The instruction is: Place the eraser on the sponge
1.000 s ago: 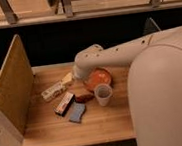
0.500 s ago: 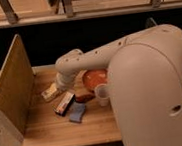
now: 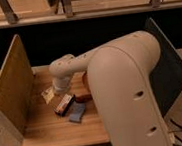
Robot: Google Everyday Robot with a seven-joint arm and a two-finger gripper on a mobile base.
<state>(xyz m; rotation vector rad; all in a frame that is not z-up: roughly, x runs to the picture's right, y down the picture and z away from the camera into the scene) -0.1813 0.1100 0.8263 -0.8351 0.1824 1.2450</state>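
Observation:
The eraser (image 3: 64, 103), a small block with a whitish top and red and dark edges, lies on the wooden table (image 3: 49, 131) left of centre. Touching its lower right corner is the sponge (image 3: 77, 112), a flat blue-grey pad. My bulky white arm reaches in from the lower right. Its wrist ends just above the eraser, where the gripper (image 3: 61, 92) points down between the eraser and a cream packet. A yellowish gripper finger shows left of the wrist, and nothing shows as held.
A cream-white packet (image 3: 49, 95) lies just left of the gripper. An orange bowl (image 3: 84, 84) peeks out from under the arm, with a dark lump (image 3: 83, 96) in front of it. A wooden panel (image 3: 9, 93) walls the left side and a dark panel (image 3: 170, 62) the right.
The arm has swung left across the table, from over the bowl to above the packet and eraser. It now covers the cup and most of the bowl. Eraser and sponge have not moved.

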